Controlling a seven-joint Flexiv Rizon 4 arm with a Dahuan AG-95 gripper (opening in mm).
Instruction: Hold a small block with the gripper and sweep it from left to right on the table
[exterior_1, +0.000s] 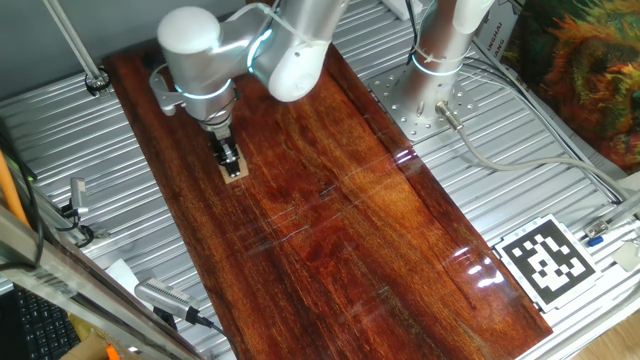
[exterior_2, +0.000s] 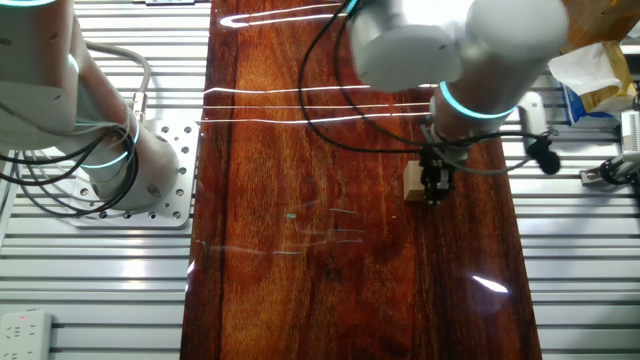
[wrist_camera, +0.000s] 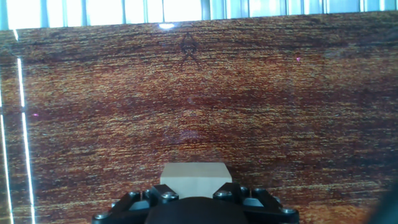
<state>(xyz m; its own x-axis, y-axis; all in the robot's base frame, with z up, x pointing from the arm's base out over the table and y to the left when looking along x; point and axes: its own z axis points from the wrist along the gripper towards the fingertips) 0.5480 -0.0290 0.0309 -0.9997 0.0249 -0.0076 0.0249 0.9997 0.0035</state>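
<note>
Closest to the hand camera, black fingers (wrist_camera: 186, 202) of the tool (exterior_1: 230, 158) frame the small block (wrist_camera: 194, 178), which sits between them, resting on the surface (exterior_1: 380, 250). Both fixed views show the tool pointing straight down and clamped on the block, pressing it to the board. Relative to the block, one long edge of the surface is near, beside the ribbed grey metal (exterior_2: 580, 260); the opposite long edge is well apart. Ahead of the block in the hand view, glossy reddish wood stretches unbroken to the far edge.
</note>
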